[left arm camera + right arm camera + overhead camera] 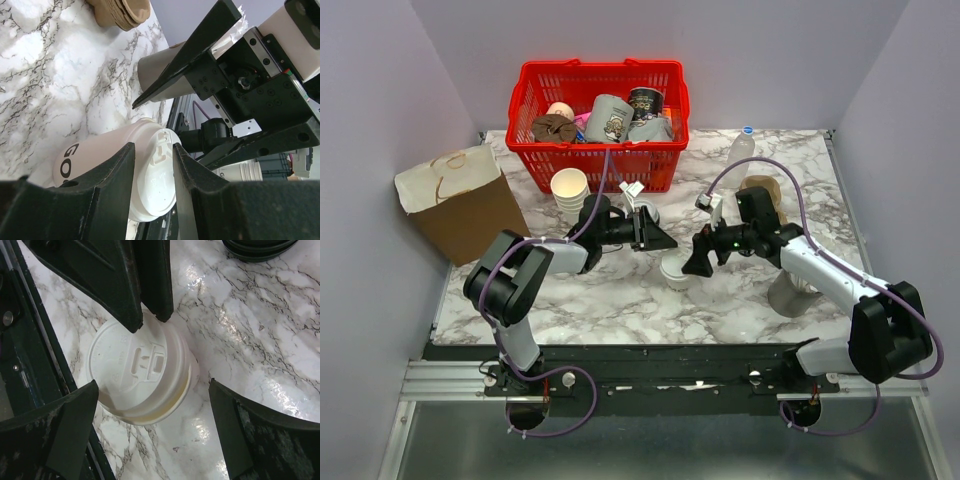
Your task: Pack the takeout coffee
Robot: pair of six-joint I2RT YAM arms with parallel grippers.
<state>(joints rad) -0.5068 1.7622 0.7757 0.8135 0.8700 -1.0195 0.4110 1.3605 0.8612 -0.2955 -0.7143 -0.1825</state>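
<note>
Right jaws wide astride takeout coffee

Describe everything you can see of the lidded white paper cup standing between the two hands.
The cream-white tapered paper cup stands upright mid-way across the marble-patterned table. Its side bears black letters "GO". A white plastic lid with a moulded sip tab sits on top. The left hand holds its narrow-set fingertips at the lid's rim; whether they touch cannot be told. The right hand straddles the cup, open.
</note>
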